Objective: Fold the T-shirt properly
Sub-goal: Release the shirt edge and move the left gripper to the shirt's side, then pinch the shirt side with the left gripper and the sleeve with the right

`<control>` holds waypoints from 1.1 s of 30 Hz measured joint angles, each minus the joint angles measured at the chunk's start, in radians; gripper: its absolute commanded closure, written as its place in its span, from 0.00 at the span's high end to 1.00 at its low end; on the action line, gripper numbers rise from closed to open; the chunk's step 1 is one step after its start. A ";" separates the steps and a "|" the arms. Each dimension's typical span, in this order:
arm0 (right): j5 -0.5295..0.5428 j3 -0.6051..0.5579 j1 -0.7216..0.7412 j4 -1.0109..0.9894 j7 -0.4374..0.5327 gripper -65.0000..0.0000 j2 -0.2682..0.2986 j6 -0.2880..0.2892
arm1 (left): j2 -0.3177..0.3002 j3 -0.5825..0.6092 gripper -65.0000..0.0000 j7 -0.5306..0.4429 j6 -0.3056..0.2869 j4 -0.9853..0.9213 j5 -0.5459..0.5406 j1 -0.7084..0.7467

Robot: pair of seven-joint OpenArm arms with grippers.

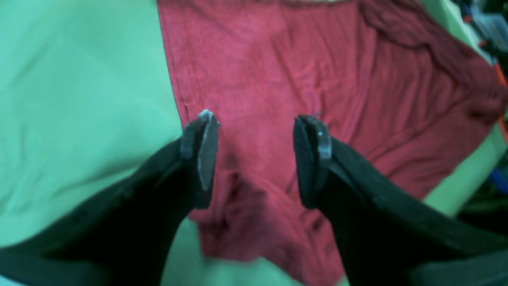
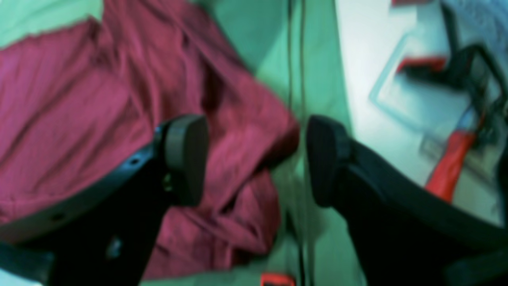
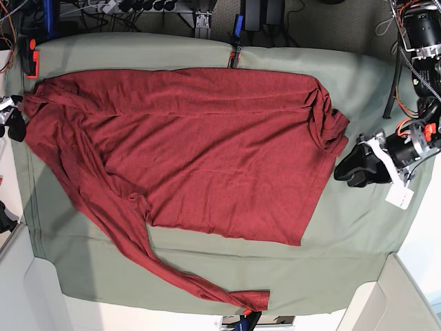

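The counter (image 3: 344, 241) is seen covered by a sage-green cloth (image 3: 103, 269), lightly creased. Dark cables (image 3: 138, 7) and equipment are observed beyond its far edge, and a red-handled tool (image 2: 448, 167) is noted on the pale floor (image 2: 365, 59) beside it.

— What covers my table?
— A sage-green cloth (image 3: 358, 255).
— And on it?
— The dark red T-shirt (image 3: 207, 145), spread wide, one long sleeve (image 3: 172, 272) trailing toward six o'clock.
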 measured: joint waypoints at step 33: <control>0.002 0.001 0.063 -0.025 -0.005 0.60 -0.003 -0.006 | 0.200 0.368 0.51 -0.555 0.034 -1.099 0.653 -0.692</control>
